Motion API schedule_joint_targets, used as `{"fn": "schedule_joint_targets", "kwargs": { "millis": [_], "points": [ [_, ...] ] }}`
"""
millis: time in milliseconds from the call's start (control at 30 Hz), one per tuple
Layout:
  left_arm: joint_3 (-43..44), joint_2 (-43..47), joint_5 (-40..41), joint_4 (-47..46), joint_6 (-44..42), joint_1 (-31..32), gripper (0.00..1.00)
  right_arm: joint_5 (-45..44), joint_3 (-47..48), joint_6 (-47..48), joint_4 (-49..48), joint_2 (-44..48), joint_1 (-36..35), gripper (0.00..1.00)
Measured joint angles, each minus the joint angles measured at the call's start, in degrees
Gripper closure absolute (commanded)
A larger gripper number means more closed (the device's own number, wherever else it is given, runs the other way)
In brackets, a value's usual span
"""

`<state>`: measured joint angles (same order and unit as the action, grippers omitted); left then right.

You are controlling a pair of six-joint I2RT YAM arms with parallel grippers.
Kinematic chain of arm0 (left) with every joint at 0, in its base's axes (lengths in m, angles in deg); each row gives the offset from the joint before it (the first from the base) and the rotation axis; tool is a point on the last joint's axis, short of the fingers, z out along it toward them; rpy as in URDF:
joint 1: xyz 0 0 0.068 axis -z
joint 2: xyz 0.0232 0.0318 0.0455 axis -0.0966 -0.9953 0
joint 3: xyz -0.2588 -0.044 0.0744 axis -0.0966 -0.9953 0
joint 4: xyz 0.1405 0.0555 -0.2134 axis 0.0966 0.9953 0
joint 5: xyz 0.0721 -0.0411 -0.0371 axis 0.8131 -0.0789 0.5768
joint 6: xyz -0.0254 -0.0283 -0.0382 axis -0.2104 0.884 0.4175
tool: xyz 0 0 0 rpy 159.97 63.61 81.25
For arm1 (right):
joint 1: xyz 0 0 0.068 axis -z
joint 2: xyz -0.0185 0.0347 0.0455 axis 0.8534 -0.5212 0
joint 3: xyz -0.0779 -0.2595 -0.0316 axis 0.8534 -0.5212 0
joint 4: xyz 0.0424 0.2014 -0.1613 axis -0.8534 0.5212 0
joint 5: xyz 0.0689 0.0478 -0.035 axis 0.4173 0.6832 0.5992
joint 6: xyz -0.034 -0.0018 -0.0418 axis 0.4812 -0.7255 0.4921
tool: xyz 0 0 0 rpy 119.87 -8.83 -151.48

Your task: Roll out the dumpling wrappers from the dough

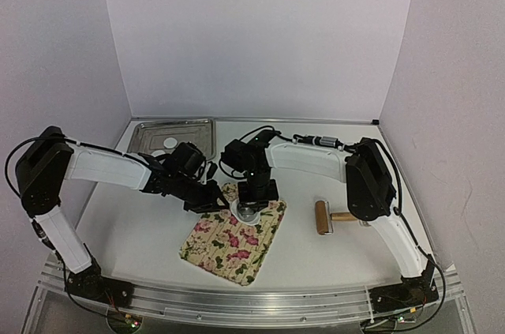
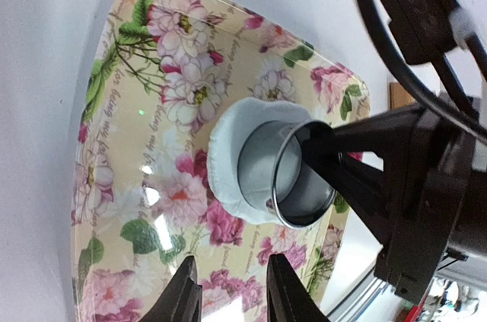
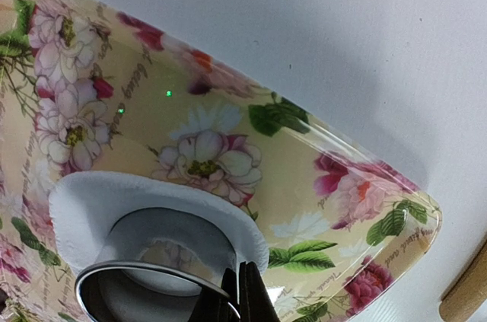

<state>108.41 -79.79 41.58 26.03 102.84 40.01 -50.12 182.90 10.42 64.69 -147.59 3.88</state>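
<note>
A flattened white piece of dough [image 2: 225, 156] lies on the floral tray [image 1: 225, 251]. A metal ring cutter [image 2: 293, 177] stands pressed into the dough. My right gripper [image 3: 242, 295] is shut on the cutter's rim [image 3: 152, 269], with the dough [image 3: 84, 204] spread around it. My left gripper [image 2: 232, 295] is open and empty, just above the floral tray [image 2: 122, 147] beside the dough. In the top view both grippers meet at the tray's far corner, left gripper [image 1: 218, 201] and right gripper [image 1: 251, 208]. Small white dumpling wrappers [image 1: 170, 143] lie in the metal tray.
A steel tray [image 1: 193, 133] sits at the back left. A wooden rolling pin [image 1: 323, 216] lies right of the floral tray, and its end shows in the right wrist view [image 3: 464, 295]. White walls close the back and sides.
</note>
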Motion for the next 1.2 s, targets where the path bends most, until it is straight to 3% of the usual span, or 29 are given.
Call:
{"fn": "schedule_joint_targets", "kwargs": {
  "millis": [367, 633, 800, 900, 1033, 1200],
  "points": [
    [3.0, -9.76, -5.36, -4.31, 2.48, -1.76, 0.62, -0.02, 0.0, 0.37, -0.02, 0.0, 0.01, 1.0],
    [5.15, -12.89, -7.52, -5.82, 2.34, -1.95, 0.74, -0.02, 0.15, 0.42, 0.05, -0.1, 0.01, 1.0],
    [6.57, -14.35, -8.21, -5.87, 2.22, -2.5, 0.76, -0.04, 0.15, 0.56, 0.09, -0.11, 0.01, 1.0],
    [7.66, -15.31, -8.35, -6.0, 2.23, -2.85, 0.82, -0.04, 0.16, 0.64, 0.11, -0.14, 0.01, 1.0],
    [8.7, -16.78, -8.6, -7.18, 1.91, -3.03, 1.0, -0.04, 0.52, 0.74, 0.39, -0.33, 0.01, 1.0],
    [8.68, -17.0, -8.97, -7.89, 1.12, -3.34, 1.0, -0.19, 1.42, 0.81, 1.19, -0.87, -0.03, 1.0]
  ]
}}
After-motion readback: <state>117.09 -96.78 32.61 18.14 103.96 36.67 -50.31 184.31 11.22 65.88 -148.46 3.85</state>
